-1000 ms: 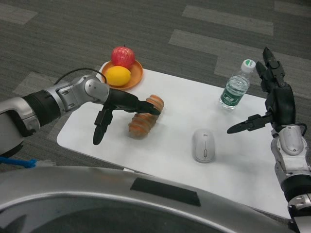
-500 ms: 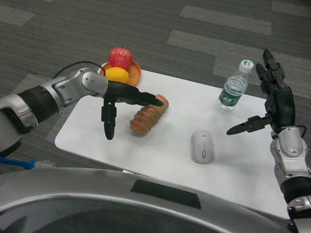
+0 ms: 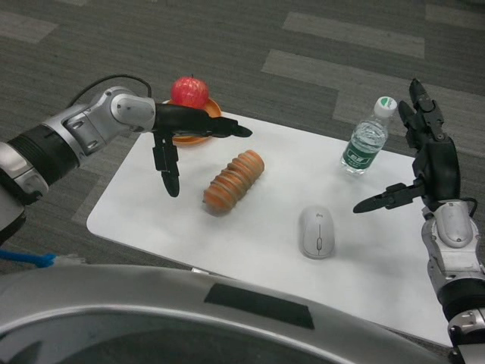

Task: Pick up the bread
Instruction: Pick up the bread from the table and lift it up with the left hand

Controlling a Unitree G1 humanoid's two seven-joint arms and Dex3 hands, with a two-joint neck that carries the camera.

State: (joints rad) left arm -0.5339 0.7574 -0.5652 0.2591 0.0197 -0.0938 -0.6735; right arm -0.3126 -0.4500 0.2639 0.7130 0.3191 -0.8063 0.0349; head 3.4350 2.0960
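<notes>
The left hand (image 3: 182,133) hangs above the table's (image 3: 273,265) far left part, spread wide and holding nothing: its upper fingers (image 3: 223,127) reach out flat toward three o'clock, while another finger points down toward six o'clock. It hovers clear of the bread (image 3: 233,181), which lies on the table just off the hand at about five o'clock, untouched. The bread is a ridged, orange-brown loaf, set on a slant with one end toward one o'clock and the other toward seven.

Behind the hand, at about twelve o'clock, an orange plate (image 3: 201,136) sits at the table's far left corner, largely hidden by the fingers. A red apple (image 3: 189,91) shows on it. A black cable arcs over the silver left forearm.

From the bread, a white mouse (image 3: 317,232) rests at four o'clock, well apart from it. A water bottle (image 3: 367,138) with a green label and a white cap stands upright at two o'clock, near the table's far edge.

The right hand (image 3: 428,171) is raised at the table's right side, near the bottle, also wide and holding nothing, with fingers upward and one jutting toward nine o'clock.
</notes>
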